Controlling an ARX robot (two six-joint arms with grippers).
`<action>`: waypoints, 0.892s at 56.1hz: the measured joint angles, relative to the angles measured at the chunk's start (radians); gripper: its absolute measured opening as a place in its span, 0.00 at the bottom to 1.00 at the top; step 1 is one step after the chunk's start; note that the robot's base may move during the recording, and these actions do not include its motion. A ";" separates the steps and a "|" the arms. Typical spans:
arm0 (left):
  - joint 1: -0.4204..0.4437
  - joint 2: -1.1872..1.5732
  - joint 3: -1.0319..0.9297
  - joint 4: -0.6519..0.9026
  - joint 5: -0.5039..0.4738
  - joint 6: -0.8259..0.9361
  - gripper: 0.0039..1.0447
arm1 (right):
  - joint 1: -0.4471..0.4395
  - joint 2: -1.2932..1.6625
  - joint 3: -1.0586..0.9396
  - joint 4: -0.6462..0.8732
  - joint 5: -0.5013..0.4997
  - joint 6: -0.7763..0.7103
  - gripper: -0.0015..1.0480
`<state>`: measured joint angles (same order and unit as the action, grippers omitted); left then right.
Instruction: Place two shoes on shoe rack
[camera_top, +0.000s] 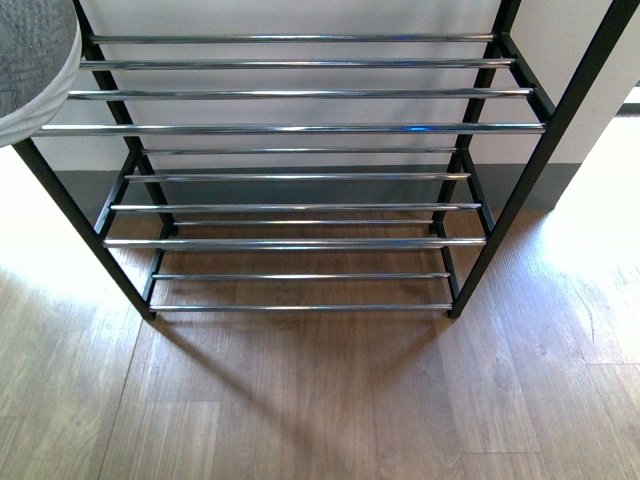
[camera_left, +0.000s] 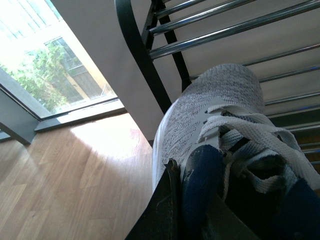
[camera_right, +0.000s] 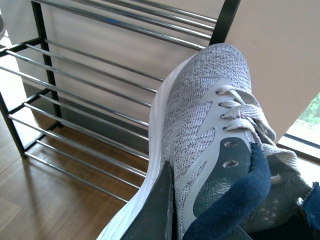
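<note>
Wooden floor (camera_top: 320, 400) carries the rack (camera_top: 300, 128); left gripper (camera_left: 192, 202) pinches one sneaker (camera_left: 215, 95) by its collar, right gripper (camera_right: 197, 220) the other sneaker (camera_right: 200, 100), both toes pointing away from the grippers toward the rods.

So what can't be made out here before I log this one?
- Front view: only the toe of the left sneaker shows, and the picture edge cuts off the rest. Both arms and the right sneaker are out of frame.
- Left wrist view: the left gripper clamps the collar. Heel and sole run off the edge.
- Right wrist view: the same goes for the right gripper.
- Shoe rack: the front view cuts off its top.
</note>
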<state>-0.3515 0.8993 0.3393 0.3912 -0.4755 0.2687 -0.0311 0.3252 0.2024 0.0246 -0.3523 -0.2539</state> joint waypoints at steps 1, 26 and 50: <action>0.000 0.000 0.000 0.000 -0.001 0.000 0.01 | 0.000 0.000 0.000 0.000 0.001 0.000 0.01; -0.002 0.000 -0.001 0.000 0.007 0.001 0.01 | 0.000 0.000 -0.002 0.000 0.011 0.000 0.01; -0.002 0.000 0.000 -0.001 0.010 0.000 0.01 | -0.004 0.001 0.000 -0.002 -0.006 0.005 0.01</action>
<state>-0.3534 0.8993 0.3389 0.3904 -0.4660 0.2691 -0.0349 0.3264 0.2028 0.0223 -0.3580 -0.2489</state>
